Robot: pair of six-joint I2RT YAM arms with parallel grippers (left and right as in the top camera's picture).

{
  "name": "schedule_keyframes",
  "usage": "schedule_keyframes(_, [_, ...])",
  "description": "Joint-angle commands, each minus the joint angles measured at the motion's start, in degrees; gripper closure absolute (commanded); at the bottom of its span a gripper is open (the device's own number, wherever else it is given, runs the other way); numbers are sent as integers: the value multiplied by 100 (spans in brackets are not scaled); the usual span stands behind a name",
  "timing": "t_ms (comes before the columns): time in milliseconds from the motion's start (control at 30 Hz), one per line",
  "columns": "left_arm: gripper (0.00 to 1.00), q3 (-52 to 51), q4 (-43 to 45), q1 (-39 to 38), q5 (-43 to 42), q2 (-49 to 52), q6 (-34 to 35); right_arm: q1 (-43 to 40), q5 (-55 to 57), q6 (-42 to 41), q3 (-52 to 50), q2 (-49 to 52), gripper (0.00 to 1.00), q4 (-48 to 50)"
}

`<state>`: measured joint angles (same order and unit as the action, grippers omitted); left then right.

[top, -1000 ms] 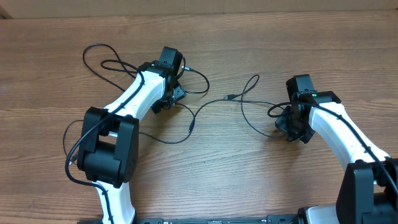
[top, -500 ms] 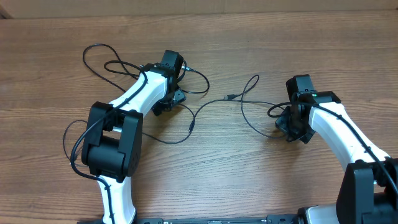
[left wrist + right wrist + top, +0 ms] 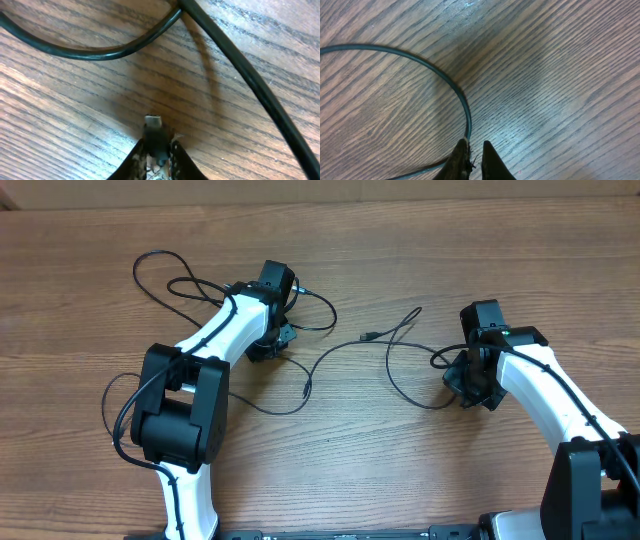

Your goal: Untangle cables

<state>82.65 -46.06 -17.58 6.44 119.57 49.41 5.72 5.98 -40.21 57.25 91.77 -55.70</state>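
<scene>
**Mia:** Where are the thin black bendy cables [image 3: 369,336] lying?

**Tom:** They are lying on the brown wooden desk [image 3: 330,480]. Some loops are curling toward the far left corner. One cord is running across the middle. One more loop is sitting closer to the right edge.

**Mia:** What is the left gripper [image 3: 159,152] doing?

**Tom:** It is pinching a small black plug with a silver tip [image 3: 153,131]. The tip is poking out past the fingers, just over the wood. Two more bits of cable are crossing the wood just beyond it.

**Mia:** And the right gripper [image 3: 475,152]?

**Tom:** Its fingers [image 3: 460,160] are sitting very close together, with only a thin gap showing. A cable is curving round and running right up to one fingertip. I cannot tell if it is squeezing that cord or only touching it.

**Mia:** Are the two grippers sitting near each other?

**Tom:** No, they are staying well apart. The left one is working toward the far left side, and the right one is sitting nearer the right edge.
</scene>
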Motion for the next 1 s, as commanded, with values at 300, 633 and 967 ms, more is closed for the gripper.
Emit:
schedule_keyframes(300, [96,726,-898,378,68,-87,-229,2,44,15,7,-122,92,-22])
schedule_keyframes(633, [96,833,-1963,1394,1211,-1508,-229,2,44,15,7,-122,92,-35])
schedule_keyframes(967, [96,833,-1978,3202,1646,-2881,-470,2,46,15,7,-122,92,-35])
